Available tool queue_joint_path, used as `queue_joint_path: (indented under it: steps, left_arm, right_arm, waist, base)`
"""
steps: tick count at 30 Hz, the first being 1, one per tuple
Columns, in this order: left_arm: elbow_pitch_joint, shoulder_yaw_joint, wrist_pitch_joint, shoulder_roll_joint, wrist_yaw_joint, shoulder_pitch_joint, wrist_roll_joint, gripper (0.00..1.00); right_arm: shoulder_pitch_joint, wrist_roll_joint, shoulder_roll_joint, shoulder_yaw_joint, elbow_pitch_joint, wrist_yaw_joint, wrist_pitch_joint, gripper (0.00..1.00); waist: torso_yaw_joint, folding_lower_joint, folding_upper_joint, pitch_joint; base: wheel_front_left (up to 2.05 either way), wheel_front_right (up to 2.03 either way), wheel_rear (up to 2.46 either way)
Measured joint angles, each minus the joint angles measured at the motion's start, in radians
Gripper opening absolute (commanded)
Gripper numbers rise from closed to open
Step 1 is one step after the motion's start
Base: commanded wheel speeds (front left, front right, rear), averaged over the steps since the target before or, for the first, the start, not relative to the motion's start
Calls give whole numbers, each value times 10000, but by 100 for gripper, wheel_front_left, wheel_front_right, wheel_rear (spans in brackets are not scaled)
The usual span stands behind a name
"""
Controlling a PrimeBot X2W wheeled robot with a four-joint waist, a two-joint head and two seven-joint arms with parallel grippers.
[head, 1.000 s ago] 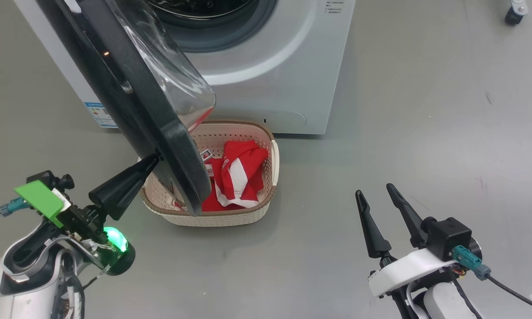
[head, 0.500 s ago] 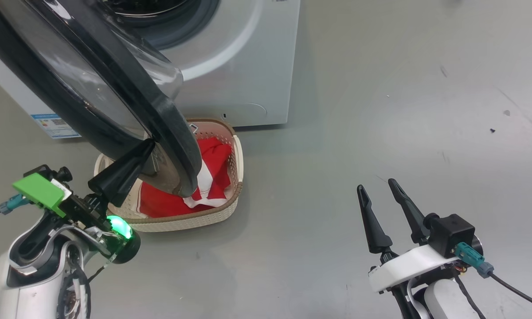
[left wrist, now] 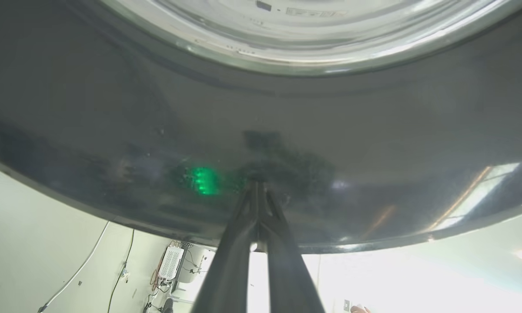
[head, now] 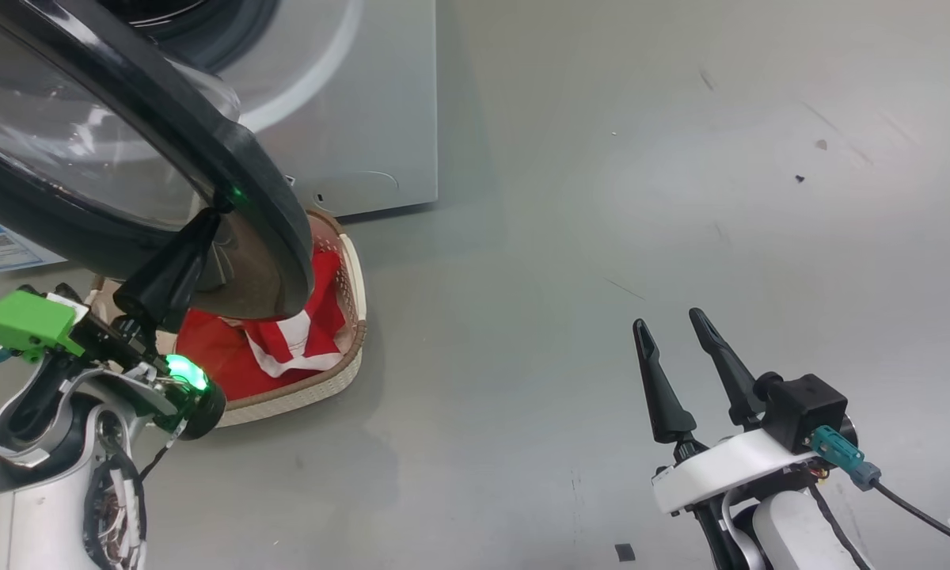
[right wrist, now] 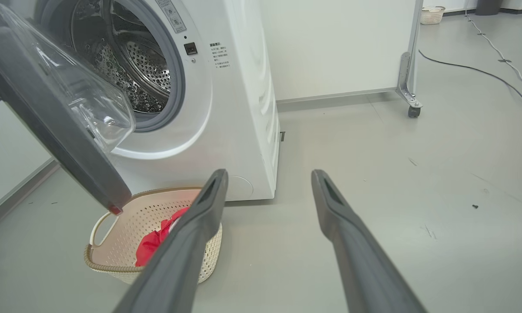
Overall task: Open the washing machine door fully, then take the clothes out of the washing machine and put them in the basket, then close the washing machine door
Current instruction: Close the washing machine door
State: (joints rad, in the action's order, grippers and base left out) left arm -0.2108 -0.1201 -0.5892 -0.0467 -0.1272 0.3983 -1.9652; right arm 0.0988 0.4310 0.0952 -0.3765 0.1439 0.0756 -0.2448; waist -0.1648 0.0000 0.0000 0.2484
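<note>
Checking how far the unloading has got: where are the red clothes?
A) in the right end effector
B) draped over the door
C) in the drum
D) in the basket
D: the clothes lie inside the basket on the floor, and the right end effector stands open, holding nothing.

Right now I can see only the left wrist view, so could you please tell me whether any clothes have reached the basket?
Observer: Yes, red clothes lie inside the basket, which sits in front of the washing machine.
Operator: Thank you. How does the door stand relative to the machine?
Observer: The washing machine door hangs well ajar, its lower edge above the basket, leaving the drum mouth exposed.
Operator: And what is the other arm doing?
Observer: The right gripper is open and holds nothing, over bare floor to the right of the basket.
</note>
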Motion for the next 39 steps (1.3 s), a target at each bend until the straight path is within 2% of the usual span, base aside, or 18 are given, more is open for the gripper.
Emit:
queue_joint_path:
  steps: [14,20,28,39]
  left_arm:
    - [-322,-472,1475,71,13,1033,36,0]
    - [-522,-405,1990,102,102,1580,65,0]
    - [-857,-61,2313,144,198,2205,117,0]
    - [-1707,646,2197,205,788,2236,176,0]
  right_arm:
    - [157,77,-190,128,-194,19,-17,100]
    - [157,77,-251,318,-290,19,-29,100]
    - [157,75,-303,443,-366,21,-29,100]
    - [177,56,-311,888,-364,48,-29,100]
  waist:
    - [-1127,0,0,553]
    - [-1405,0,0,832]
    - [-1386,0,0,1088]
    - [-918,0,0,949]
  base:
    - [0,0,0]
    - [0,0,0]
    - [0,0,0]
    - [0,0,0]
